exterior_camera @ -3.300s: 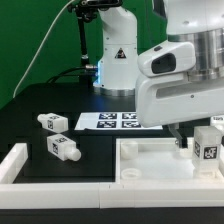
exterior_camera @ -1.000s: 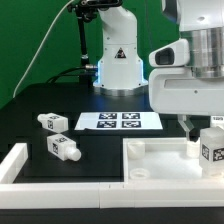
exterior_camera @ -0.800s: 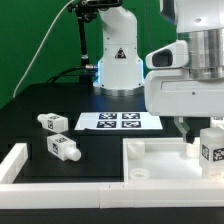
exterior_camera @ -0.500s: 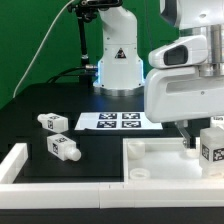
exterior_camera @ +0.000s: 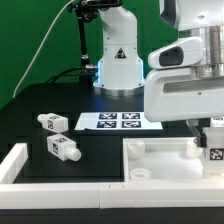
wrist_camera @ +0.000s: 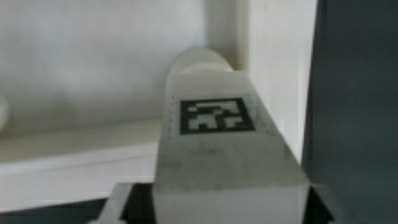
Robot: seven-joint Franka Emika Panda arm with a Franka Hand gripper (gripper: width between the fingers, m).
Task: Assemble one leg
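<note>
Since the leg (exterior_camera: 213, 152) sits right between the fingers of the pincer (wrist_camera: 217, 206), we take the key relation as straight below the wrist. Its long axis stands upright in the exterior view and runs away from the camera in the wrist view, with one tagged face toward the lens. The pincer looks clenched on the leg's upper end, both fingers flush against its sides with no gap showing. The leg's lower end is at the panel (exterior_camera: 165, 172), at the corner on the exterior view's right; we cannot tell if it is seated in the recess or only touching. There is only one arm, so no choice there. We judge the coming move goes along that upright axis, down and probably with a twist, so tilt is the risk. Nothing close by stands in the way. On the table (exterior_camera: 100, 145) a spare leg (exterior_camera: 53, 121) lies just beside the marker board (exterior_camera: 118, 121), and a second spare leg (exterior_camera: 63, 148) lies nearer the white corner rail (exterior_camera: 14, 166). All of these are well apart from that corner.
</note>
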